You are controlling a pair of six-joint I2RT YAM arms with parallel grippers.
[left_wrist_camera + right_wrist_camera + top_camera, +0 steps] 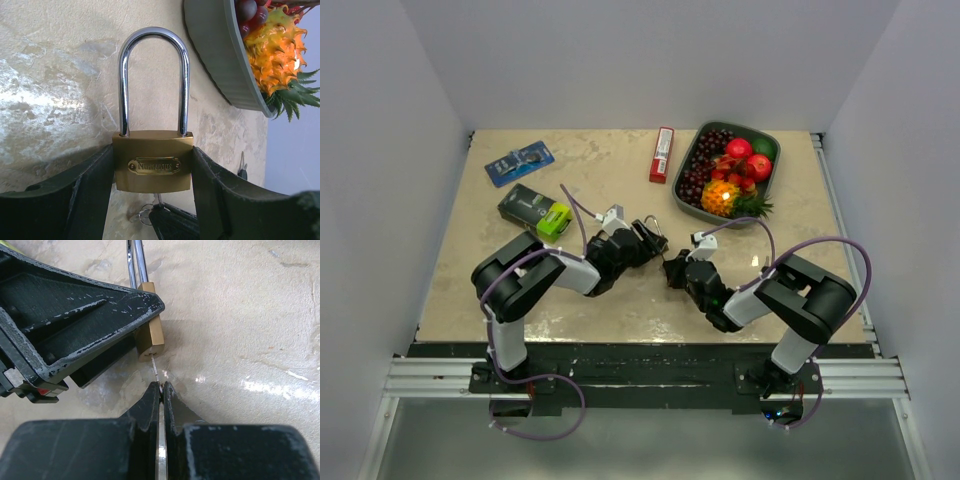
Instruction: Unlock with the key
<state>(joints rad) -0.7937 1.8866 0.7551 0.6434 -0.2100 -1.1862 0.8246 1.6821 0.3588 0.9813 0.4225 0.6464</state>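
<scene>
A brass padlock (152, 160) with a long chrome shackle (152, 35) is clamped by its two sides in my left gripper (152, 167); both shackle legs sit in the body. My right gripper (161, 386) is shut on the key (156, 371), pinching it by its head. The key's tip is in the keyhole on the underside of the padlock (150, 337). From the left wrist the key (159, 199) shows below the lock with its ring (140, 216). In the top view the left gripper (645, 240) and right gripper (672, 268) meet at mid-table.
A grey bowl (775, 150) of fruit stands at the back right, its rim (210, 55) close to the shackle. A red bar (662, 154), a blue packet (519, 161) and a green-and-black box (535, 210) lie behind. Another small key (242, 170) lies to the right.
</scene>
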